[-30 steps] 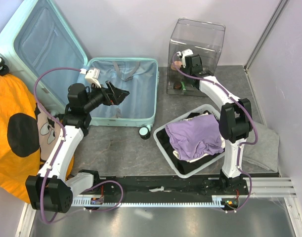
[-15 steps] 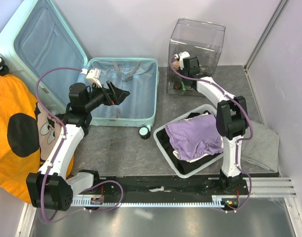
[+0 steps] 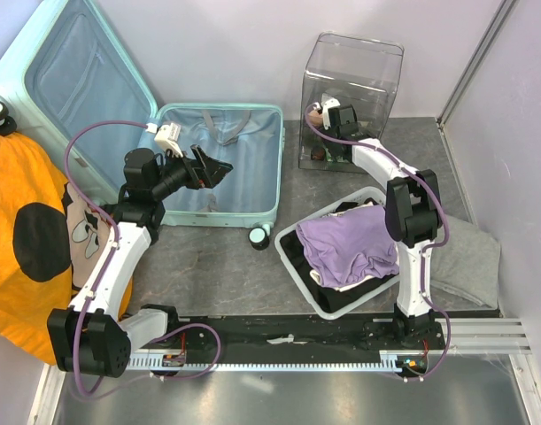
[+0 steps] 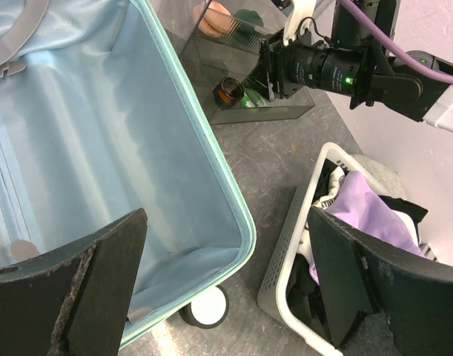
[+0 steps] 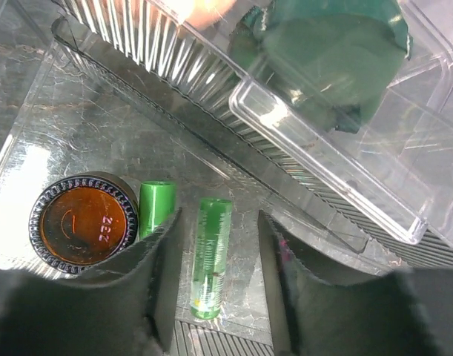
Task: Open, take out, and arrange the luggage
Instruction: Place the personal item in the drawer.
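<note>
The luggage (image 3: pixel 243 168), a mint hard-shell suitcase, lies open with its lid (image 3: pixel 75 80) standing open to the left. Its pale blue lining (image 4: pixel 100 148) is bare apart from grey straps. My left gripper (image 3: pixel 215 168) hovers open over the middle of the base, holding nothing. My right gripper (image 3: pixel 330 124) reaches into the clear plastic box (image 3: pixel 359 62). Its jaws stand apart on either side of a green tube (image 5: pixel 211 256) lying on the box floor, with a gap on each side, so this gripper (image 5: pixel 219 222) is open.
In the box, an amber jar lid (image 5: pixel 81 222), a second green tube (image 5: pixel 156 204) and a clear ribbed tray (image 5: pixel 330 148) lie close by. A white mesh basket (image 3: pixel 292 257) holds purple and black clothes. Orange cloth (image 3: pixel 22 221) lies left, grey cloth (image 3: pixel 474 257) right.
My right gripper has shifted slightly deeper into the clear box and its jaws have parted. The left arm and the suitcase have not moved.
</note>
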Controlling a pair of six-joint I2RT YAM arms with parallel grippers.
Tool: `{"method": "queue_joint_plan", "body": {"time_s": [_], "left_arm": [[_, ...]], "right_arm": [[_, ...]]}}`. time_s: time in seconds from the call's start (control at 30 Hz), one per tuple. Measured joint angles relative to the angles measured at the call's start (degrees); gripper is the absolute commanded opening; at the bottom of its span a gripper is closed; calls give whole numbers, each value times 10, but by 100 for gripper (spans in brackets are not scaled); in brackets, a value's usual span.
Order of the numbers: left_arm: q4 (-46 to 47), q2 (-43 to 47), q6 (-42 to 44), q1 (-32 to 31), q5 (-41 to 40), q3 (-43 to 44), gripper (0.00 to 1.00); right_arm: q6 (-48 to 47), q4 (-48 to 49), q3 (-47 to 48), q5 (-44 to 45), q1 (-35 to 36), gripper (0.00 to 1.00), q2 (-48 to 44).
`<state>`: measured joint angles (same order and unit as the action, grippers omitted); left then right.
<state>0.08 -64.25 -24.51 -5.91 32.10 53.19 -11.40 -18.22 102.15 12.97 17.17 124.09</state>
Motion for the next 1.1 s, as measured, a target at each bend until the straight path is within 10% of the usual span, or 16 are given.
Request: {"method": "queue_joint_plan", "body": {"time_s": [0.33, 0.63, 1.1], "left_arm": [[0, 0, 0, 0, 2, 0, 95], [1, 0, 0, 0, 10, 0, 95], [5, 0, 0, 0, 12, 0, 95]], "right_arm": [[22, 0, -4, -23, -2, 49, -16], [159, 130, -192, -158, 3, 46, -255], [222, 128, -252, -222, 49, 44, -180]]}}
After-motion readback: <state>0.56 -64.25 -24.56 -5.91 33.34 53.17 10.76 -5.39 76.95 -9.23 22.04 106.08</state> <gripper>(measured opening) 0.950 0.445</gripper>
